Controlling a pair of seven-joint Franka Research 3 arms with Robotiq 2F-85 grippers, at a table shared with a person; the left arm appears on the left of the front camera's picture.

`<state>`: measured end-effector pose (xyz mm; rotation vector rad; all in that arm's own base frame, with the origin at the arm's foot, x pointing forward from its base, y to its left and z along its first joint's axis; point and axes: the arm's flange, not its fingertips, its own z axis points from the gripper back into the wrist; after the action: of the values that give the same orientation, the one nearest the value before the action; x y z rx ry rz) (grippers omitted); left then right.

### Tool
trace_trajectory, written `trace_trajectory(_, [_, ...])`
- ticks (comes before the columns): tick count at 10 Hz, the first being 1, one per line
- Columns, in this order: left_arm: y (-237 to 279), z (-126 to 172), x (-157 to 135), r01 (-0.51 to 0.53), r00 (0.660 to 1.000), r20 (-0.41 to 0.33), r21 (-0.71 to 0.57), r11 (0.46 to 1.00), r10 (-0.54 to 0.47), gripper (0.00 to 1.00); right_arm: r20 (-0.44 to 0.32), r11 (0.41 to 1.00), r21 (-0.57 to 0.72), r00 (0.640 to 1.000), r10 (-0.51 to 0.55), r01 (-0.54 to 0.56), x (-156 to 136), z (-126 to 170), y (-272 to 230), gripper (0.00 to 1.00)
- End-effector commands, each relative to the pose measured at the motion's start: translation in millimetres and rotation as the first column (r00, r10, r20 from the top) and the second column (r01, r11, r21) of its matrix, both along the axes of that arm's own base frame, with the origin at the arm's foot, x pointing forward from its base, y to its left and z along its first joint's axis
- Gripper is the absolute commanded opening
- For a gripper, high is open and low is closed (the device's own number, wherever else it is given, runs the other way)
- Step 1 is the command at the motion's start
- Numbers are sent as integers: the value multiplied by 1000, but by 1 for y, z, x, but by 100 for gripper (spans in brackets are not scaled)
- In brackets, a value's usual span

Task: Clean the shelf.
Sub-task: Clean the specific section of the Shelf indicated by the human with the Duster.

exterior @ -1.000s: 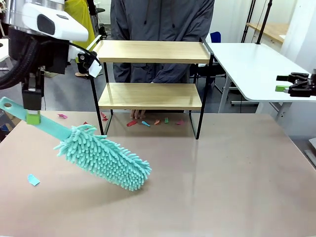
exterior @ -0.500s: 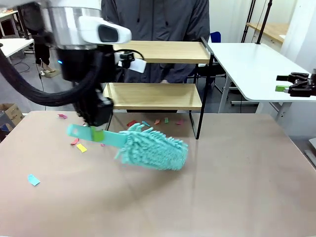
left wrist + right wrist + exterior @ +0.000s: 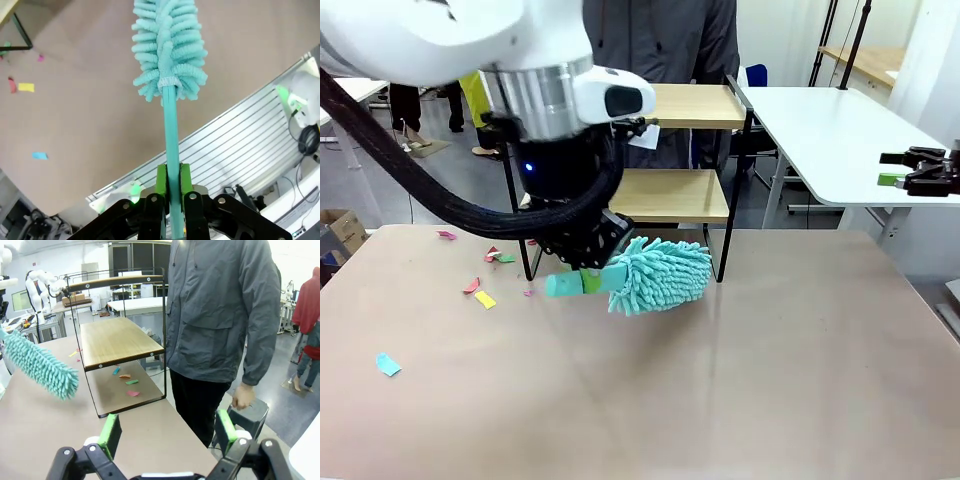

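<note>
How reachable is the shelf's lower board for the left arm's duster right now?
Probably yes. The left gripper is shut on the duster, whose head hangs just in front of and below the lower board. The shelf's front is open; only the right front post stands close.

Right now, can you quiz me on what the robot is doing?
1. True or false: the left gripper is shut on the duster.
2. The scraps lie on: A the table; B a chair; C a plate.
3. Fill in: the right gripper is ____.

Key: 1 true; 2 A; 3 open.
</note>
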<state>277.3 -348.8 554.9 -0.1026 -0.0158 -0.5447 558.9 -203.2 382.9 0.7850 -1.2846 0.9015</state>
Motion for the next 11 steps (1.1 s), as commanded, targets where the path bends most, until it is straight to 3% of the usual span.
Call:
trace_trajectory(1, [-8,-2,11,79,996,-58,97,992,-74,13,6,1000,0,1000,2,-2,1,3,2,100])
trace_trajectory(2, [0,0,0,0,1000,0,0,1000,0,13,6,1000,0,1000,2,-2,1,3,2,100])
trace_trajectory(4, [-6,-12,6,19,999,-29,40,999,-18,13,6,1000,0,1000,2,-2,1,3,2,100])
trace_trajectory(5, [-20,-7,12,-28,1000,6,-1,1000,28,13,6,1000,0,1000,2,-2,1,3,2,100])
trace_trajectory(8, [-59,-45,30,-128,985,107,-82,988,136,13,6,1000,0,1000,2,-2,1,3,2,100])
trace_trajectory(11, [-75,-76,32,-272,926,228,-149,951,301,13,6,1000,0,1000,2,-2,1,3,2,100])
